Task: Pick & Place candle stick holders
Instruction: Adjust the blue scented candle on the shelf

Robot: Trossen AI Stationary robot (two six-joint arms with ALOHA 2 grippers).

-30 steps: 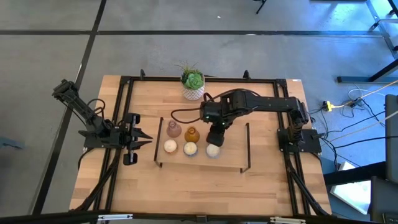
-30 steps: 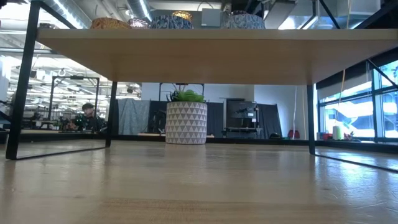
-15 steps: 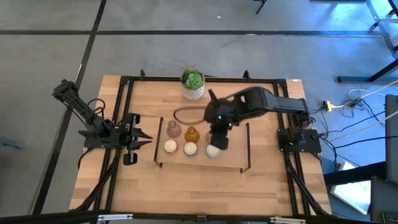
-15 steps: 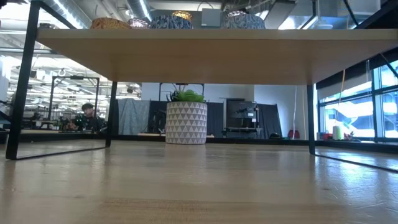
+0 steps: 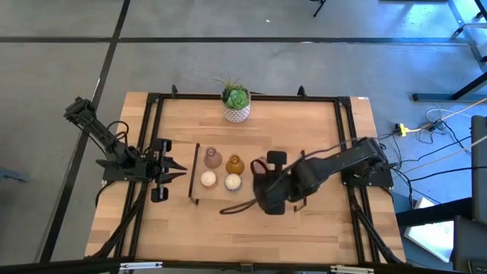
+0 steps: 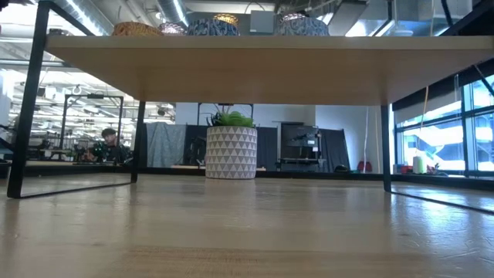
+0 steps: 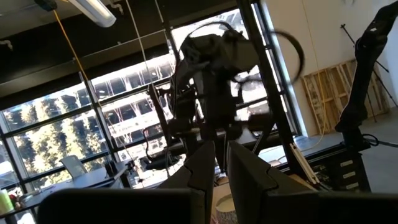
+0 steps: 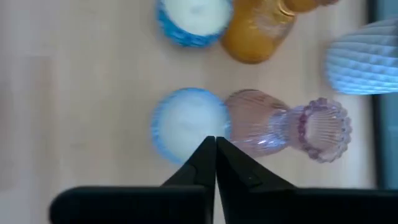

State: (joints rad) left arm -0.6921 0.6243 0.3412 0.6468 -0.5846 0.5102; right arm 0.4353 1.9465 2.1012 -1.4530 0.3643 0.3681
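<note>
In front of the white pot point(image 5: 237, 106), on the raised shelf point(image 5: 209, 195), the holders are standing in 2 short rows. I'm reading the far row, nearer the pot, as a dusty-pink one point(image 5: 212, 159) and the amber one point(image 5: 234, 164). The row farther from the pot has 2 low cream ones point(image 5: 208, 179) point(image 5: 232, 182).

My right gripper point(image 8: 216, 146) is hanging over that group on the side away from the left arm, fingers pressed together w/ nothing between them. Just past the tips, my wrist cam is showing a 3rd cream holder point(image 8: 186, 124) touching or nearly touching the 2nd pink one point(image 8: 280, 127), which sits on its pot side.

My left gripper point(image 5: 163, 171) is waiting off the shelf's other end, level w/ the holders. Its fingers are closed to a thin slit and empty.

Progress, as I'm judging it: all 6 are grouped on the shelf and neither hand is carrying anything, so this looks like a gap between picks. I can't tell where the pieces are meant to end up, so I'm not counting any as done.

Hard to make out:
- From above, my right arm is covering the 3rd cream holder and most of the 2nd pink one.
- The table-level cam is giving only the shelf's underside and a few rims peeking over its edge; I'm not matching those to pieces.
</note>
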